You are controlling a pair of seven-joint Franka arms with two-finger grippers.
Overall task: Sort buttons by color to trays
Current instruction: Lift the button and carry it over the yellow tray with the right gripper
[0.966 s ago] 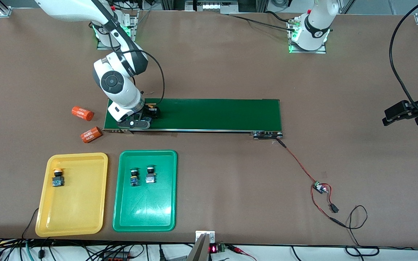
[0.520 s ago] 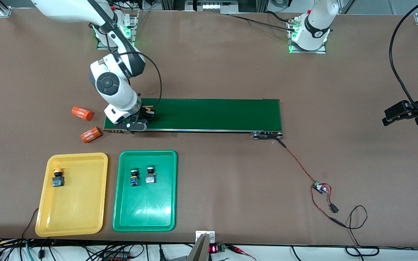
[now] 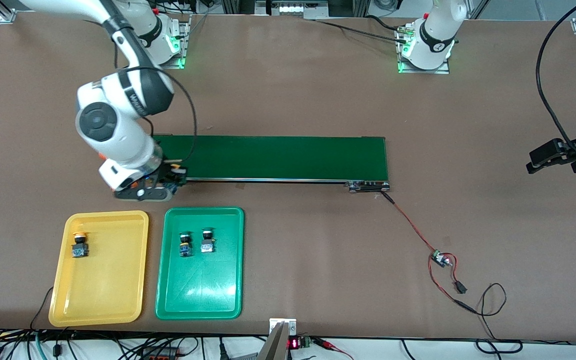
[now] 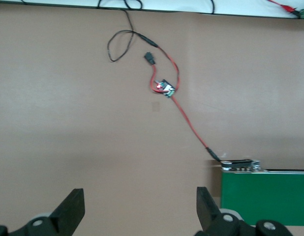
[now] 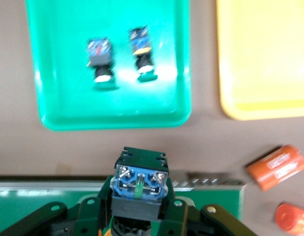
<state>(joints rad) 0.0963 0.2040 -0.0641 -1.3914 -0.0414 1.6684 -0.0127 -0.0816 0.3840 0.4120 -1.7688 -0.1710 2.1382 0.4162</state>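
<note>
My right gripper [image 3: 167,181] is shut on a button [image 5: 138,189] with a blue-and-black body, its cap hidden between the fingers. It hangs over the belt's end toward the right arm, just above the gap before the trays. The yellow tray [image 3: 110,285] holds one yellow-capped button [image 3: 79,245]. Beside it, the green tray [image 3: 200,292] holds two buttons [image 3: 184,244] [image 3: 208,242], seen too in the right wrist view [image 5: 100,61] [image 5: 142,54]. My left gripper [image 3: 553,159] waits open over bare table past the left arm's end of the belt, nothing between its fingers [image 4: 73,209].
The long dark-green conveyor belt [image 3: 288,157] crosses the table's middle. Two orange cylinders [image 5: 277,167] [image 5: 292,219] lie beside its end toward the right arm, mostly hidden under that arm in the front view. Red and black wires with a small board [image 3: 440,257] trail from the belt's other end.
My right gripper closed on the button on the belt, then carried it off the belt's end toward the trays. The left arm has not moved.
</note>
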